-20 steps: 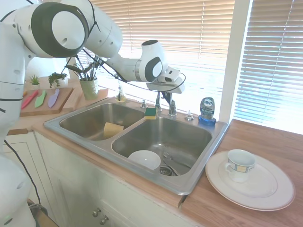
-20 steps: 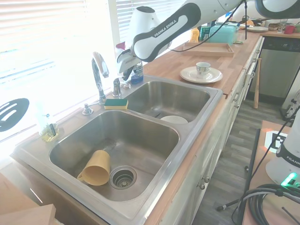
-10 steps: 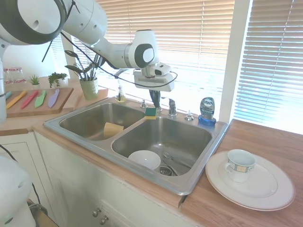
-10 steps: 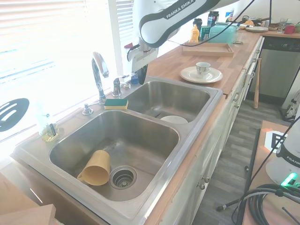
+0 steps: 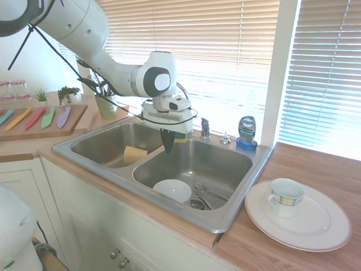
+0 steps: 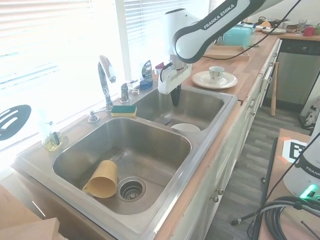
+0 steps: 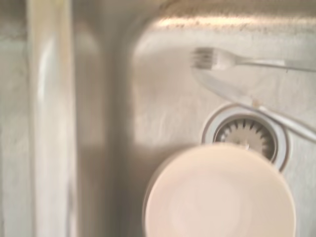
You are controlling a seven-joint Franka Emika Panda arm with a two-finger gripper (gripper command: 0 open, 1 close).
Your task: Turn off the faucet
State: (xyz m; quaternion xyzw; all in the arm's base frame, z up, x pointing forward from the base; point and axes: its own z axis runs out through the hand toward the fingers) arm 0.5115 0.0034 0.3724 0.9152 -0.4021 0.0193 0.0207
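The gripper, fingers closed on nothing, has swung away from the faucet at centre-left and now hangs over the right basin; no water runs, so the shutoff looks done.

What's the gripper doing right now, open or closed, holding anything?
Gripper: fingers together, shut, holding nothing; it hangs over the sink basin, away from the faucet.
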